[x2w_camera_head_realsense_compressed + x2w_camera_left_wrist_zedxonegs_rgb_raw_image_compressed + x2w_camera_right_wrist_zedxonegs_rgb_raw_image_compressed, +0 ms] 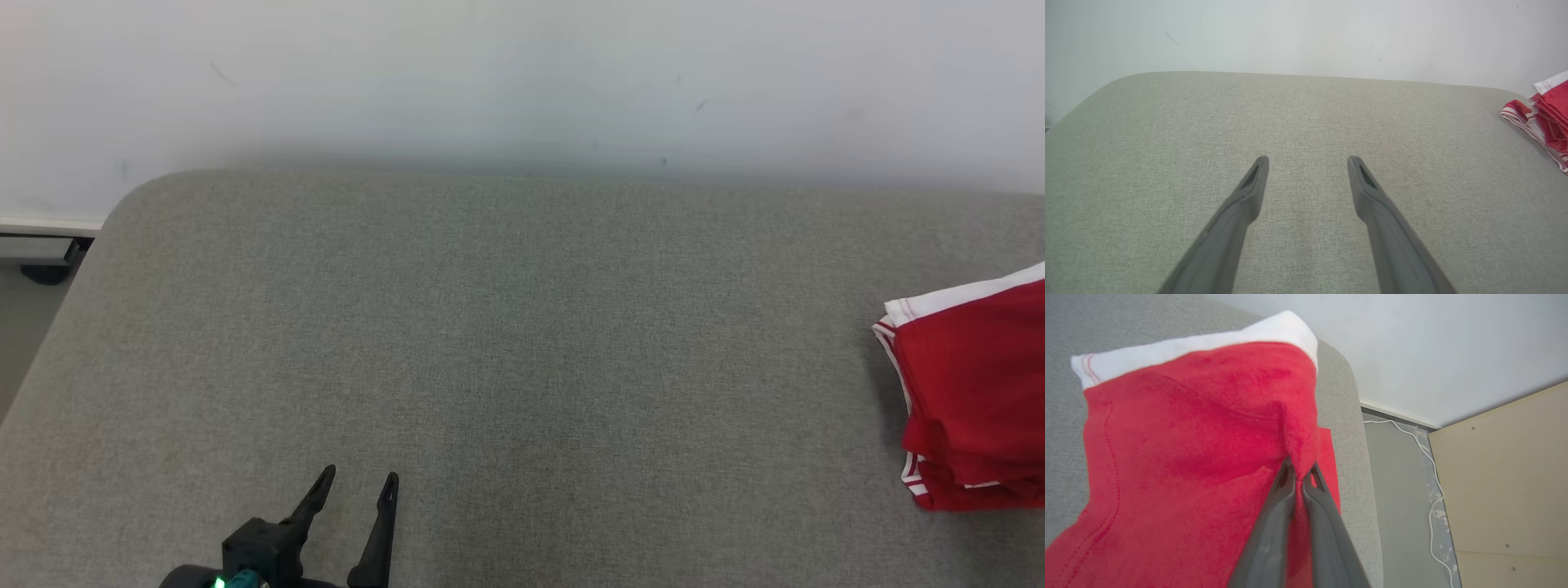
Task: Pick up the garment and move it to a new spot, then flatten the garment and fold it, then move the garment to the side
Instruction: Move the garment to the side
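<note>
A soft red garment (976, 392) with white trim lay folded on the grey woven surface (522, 367). The right gripper (1301, 464) pinched its fabric, and the left gripper (360, 474) gaped wide.

Wide grey fabric surface (490, 343) below white wall (522, 73).

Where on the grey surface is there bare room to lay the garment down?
The grey surface is bare from its left corner to the garment, wall to open left gripper. The right end is crowded: the right gripper pinches the garment.
</note>
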Controlling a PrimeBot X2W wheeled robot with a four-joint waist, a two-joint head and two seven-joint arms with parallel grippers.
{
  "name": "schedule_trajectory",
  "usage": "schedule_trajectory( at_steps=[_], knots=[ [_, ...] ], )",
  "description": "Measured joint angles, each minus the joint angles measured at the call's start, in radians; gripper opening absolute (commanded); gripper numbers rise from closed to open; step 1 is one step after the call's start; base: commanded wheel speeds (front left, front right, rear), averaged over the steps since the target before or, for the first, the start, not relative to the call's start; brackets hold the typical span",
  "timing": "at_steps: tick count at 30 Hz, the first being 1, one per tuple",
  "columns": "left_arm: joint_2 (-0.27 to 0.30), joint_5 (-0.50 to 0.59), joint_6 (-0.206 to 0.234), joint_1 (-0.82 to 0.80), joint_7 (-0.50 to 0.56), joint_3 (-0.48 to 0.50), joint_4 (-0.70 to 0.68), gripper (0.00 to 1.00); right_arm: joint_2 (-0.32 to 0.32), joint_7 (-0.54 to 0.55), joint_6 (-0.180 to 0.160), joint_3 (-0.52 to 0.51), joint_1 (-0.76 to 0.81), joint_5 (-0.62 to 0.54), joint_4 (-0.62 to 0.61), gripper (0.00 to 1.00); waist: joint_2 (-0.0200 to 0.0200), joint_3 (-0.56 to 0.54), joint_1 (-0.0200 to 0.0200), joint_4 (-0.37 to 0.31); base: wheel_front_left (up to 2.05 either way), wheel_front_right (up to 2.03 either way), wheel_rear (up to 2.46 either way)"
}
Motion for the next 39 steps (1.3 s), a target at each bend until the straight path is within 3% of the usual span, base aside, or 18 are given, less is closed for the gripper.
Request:
schedule_trajectory(
  at_steps=[14, 16, 17, 29, 33, 39],
  knots=[
    [0.007, 0.016, 0.0, -0.032, 0.015, 0.003, -0.009, 1.0, -0.03, -0.039, 0.0, 0.016, -0.002, -0.144, 0.115, 0.0, 0.0, 0.068, 0.0, 0.031, 0.0, 0.0, 0.0],
    [0.009, 0.016, 0.0, -0.032, 0.015, 0.006, -0.009, 1.0, -0.03, -0.052, 0.0, 0.015, -0.002, -0.159, 0.13, 0.87, 0.0, 0.075, 0.0, 0.033, 0.0, 0.0, 0.0],
    [0.009, 0.016, 0.0, -0.032, 0.015, 0.008, -0.009, 1.0, -0.027, -0.057, 0.0, 0.011, -0.004, -0.16, 0.139, 1.0, 0.0001, 0.079, 0.0, 0.033, 0.0, 0.0, 0.0],
    [0.006, 0.02, -0.001, -0.049, 0.013, 0.004, 0.004, 1.0, 0.021, -0.202, 0.0, -0.009, -0.07, -0.152, 0.207, 1.0, 0.0, 0.067, 0.0, 0.011, 0.0, 0.0, 0.0],
    [0.007, 0.024, -0.001, -0.052, -0.003, 0.003, 0.01, 1.0, 0.093, -0.309, 0.025, -0.015, -0.144, -0.102, 0.188, 1.0, 0.0, 0.049, 0.0, 0.005, 0.0, 0.0, 0.0],
    [-0.001, 0.023, 0.001, -0.07, -0.043, 0.026, 0.028, 1.0, 0.241, -0.45, 0.055, -0.021, -0.11, -0.005, 0.149, 1.0, 0.0, 0.009, 0.0, -0.001, 0.0, 0.0, 0.0]
  ],
)
